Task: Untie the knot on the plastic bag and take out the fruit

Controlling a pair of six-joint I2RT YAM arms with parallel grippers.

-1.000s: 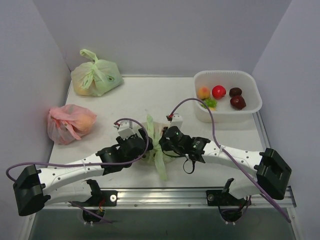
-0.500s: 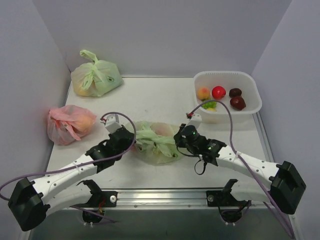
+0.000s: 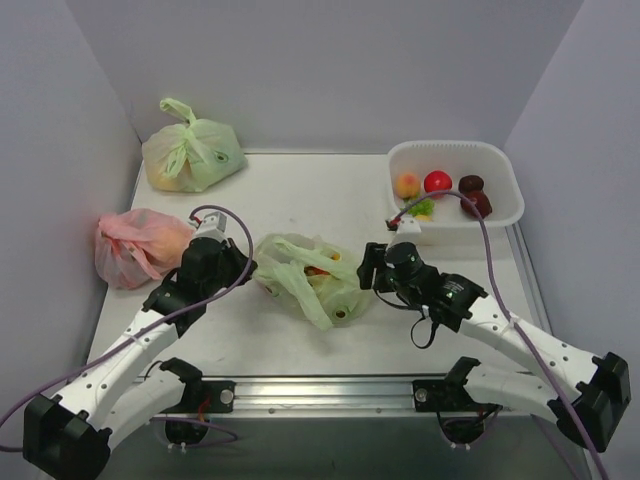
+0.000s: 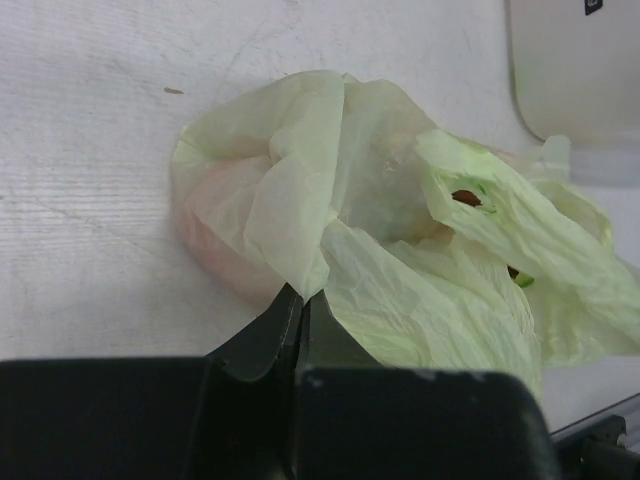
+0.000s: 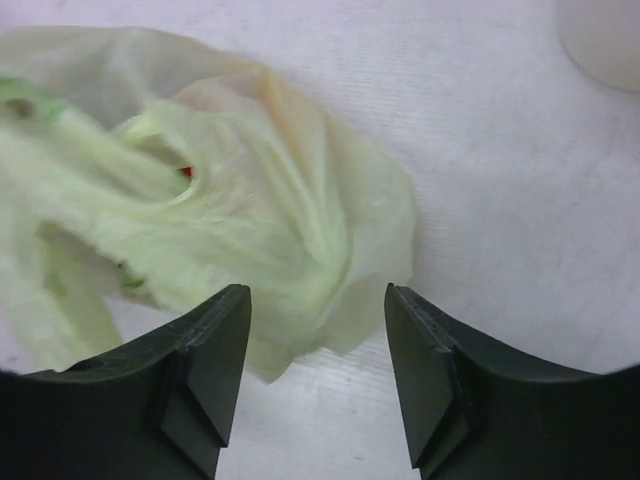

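The pale-green plastic bag [image 3: 310,280] lies slack and crumpled on the table between my two arms. My left gripper [image 3: 248,268] is at its left edge, shut on a fold of the bag [image 4: 300,200], with the film pinched at the tips [image 4: 302,292]. My right gripper [image 3: 365,268] stands open just right of the bag [image 5: 230,200], its jaws apart with nothing between them [image 5: 318,300]. I cannot make out the knot among the folds. Fruit shows only as an orange-red tint [image 3: 318,268] through the film and a small red spot [image 5: 187,171].
A white basket [image 3: 455,232] at the back right holds a peach, a red fruit [image 3: 437,183] and two dark maroon fruits [image 3: 476,204]. A second green bag [image 3: 190,155] sits at the back left and a pink-red bag [image 3: 140,245] by the left wall.
The left gripper shut on the bag and drew back to the left. The right gripper opened, let go of the bag and pulled back to the right. The bunched bag has spread out.
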